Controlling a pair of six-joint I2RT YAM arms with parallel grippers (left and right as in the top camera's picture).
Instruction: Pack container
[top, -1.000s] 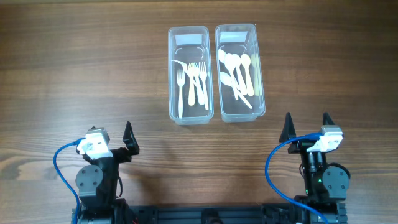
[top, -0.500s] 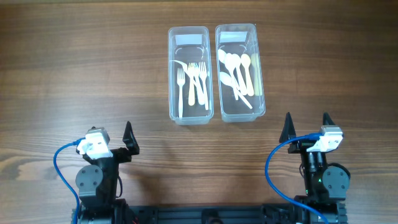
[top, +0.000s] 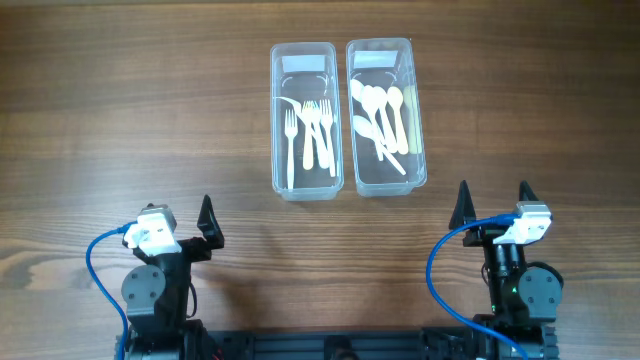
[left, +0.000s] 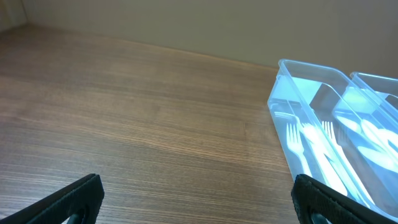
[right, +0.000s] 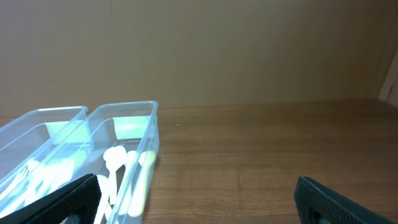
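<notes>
Two clear plastic containers stand side by side at the back middle of the table. The left container (top: 279, 150) holds several white forks (top: 312, 132). The right container (top: 417, 150) holds several white spoons (top: 378, 110). My left gripper (top: 180, 215) is open and empty near the front left. My right gripper (top: 493, 198) is open and empty near the front right. The left wrist view shows the fork container (left: 283, 106) ahead to the right of the left gripper (left: 199, 199). The right wrist view shows the spoon container (right: 146, 149) ahead to the left of the right gripper (right: 199, 199).
The wooden table (top: 130, 120) stretches around the containers. Blue cables loop by each gripper, the left cable (top: 95, 265) and the right cable (top: 437, 280).
</notes>
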